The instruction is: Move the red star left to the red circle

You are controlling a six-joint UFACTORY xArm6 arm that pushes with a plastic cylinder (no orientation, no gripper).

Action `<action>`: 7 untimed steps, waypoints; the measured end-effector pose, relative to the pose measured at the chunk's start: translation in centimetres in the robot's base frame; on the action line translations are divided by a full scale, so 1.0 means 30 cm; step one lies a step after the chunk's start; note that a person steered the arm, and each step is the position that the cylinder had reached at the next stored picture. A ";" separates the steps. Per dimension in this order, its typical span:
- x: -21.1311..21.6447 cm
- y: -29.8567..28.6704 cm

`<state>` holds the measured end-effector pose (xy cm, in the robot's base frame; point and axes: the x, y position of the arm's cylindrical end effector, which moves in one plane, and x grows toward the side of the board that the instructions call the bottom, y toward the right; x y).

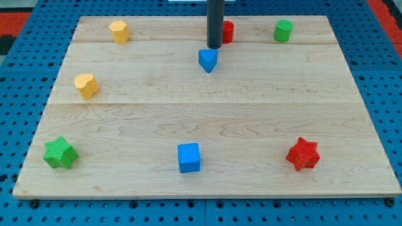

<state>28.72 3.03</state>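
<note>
The red star [303, 154] lies near the view's bottom right of the wooden board [207, 107]. The red circle [227, 31] stands at the view's top centre, partly hidden behind my rod. My tip [214, 47] rests just left of the red circle and just above the blue triangle [208, 60]. The tip is far from the red star, which sits well down and to the right of it.
A green circle [283, 30] is at the top right. A yellow block [119, 31] is at the top left and another yellow block [86, 85] is at the left. A green star [60, 152] is at the bottom left. A blue cube [189, 157] is at the bottom centre.
</note>
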 end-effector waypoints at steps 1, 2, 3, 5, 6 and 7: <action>-0.012 0.012; -0.040 0.023; -0.054 0.055; 0.197 0.275; 0.381 0.485; 0.605 0.627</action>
<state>46.88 21.86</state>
